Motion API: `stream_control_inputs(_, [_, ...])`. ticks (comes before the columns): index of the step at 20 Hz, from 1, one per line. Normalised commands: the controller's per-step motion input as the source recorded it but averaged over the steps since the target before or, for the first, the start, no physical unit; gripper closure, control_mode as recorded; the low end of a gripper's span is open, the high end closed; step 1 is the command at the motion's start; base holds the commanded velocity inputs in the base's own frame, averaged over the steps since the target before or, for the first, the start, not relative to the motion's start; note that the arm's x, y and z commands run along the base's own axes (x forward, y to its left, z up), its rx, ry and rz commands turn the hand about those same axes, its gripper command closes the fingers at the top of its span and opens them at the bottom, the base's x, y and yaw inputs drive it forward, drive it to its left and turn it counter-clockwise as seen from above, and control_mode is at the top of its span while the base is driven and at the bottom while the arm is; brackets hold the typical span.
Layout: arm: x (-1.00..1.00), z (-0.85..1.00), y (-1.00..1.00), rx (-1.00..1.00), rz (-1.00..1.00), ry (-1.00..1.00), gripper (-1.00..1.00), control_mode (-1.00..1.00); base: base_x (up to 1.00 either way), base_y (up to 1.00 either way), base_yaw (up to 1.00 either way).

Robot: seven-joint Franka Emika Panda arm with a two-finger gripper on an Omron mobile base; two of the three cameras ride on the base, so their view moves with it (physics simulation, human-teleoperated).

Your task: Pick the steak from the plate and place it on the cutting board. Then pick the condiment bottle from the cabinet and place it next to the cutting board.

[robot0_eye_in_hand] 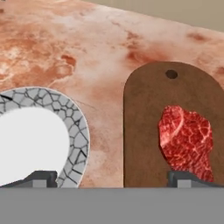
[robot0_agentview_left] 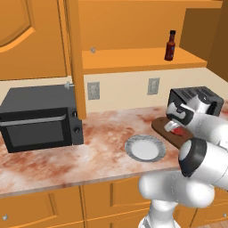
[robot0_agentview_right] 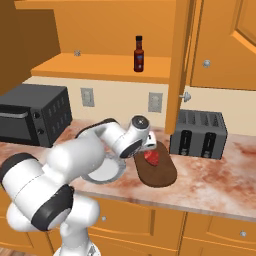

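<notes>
The red marbled steak (robot0_eye_in_hand: 186,142) lies flat on the dark brown cutting board (robot0_eye_in_hand: 144,131), also seen as the steak (robot0_agentview_left: 178,132) (robot0_agentview_right: 152,158). My gripper (robot0_eye_in_hand: 113,179) hovers just above the board (robot0_agentview_right: 161,175), open, with nothing between its fingers; one fingertip (robot0_eye_in_hand: 183,177) is over the steak's near edge. The round plate (robot0_eye_in_hand: 76,127) sits bare to the board's left (robot0_agentview_left: 144,148). The condiment bottle (robot0_agentview_left: 170,45) (robot0_agentview_right: 139,53) stands upright on the shelf of the open cabinet (robot0_agentview_left: 133,60).
A black microwave (robot0_agentview_left: 38,118) stands at the counter's left. A black toaster (robot0_agentview_right: 199,134) stands behind the board against the wall. The cabinet's open door (robot0_agentview_right: 177,60) sticks out edge-on over the counter.
</notes>
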Motion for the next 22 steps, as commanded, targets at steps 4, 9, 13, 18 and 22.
stream_control_inputs(4, [-0.09, 0.27, 0.13, 0.06, 0.00, -0.16, -1.00, -1.00, 0.00, 0.00, 0.00])
stream_control_inputs(9, [-0.12, 0.27, 0.10, 0.06, 0.00, -0.16, -1.00, -1.00, 0.00, 0.00, 0.00])
stream_control_inputs(13, [-0.10, 0.26, 0.11, 0.06, 0.00, -0.17, -1.00, -1.00, 0.00, 0.00, 0.00])
stream_control_inputs(18, [-0.10, 0.24, 0.15, 0.06, 0.00, -0.18, -1.00, -1.00, 0.00, 0.00, 0.00])
stream_control_inputs(22, [-0.10, 0.25, 0.17, 0.06, 0.00, -0.19, -1.00, -1.00, 0.00, 0.00, 0.00])
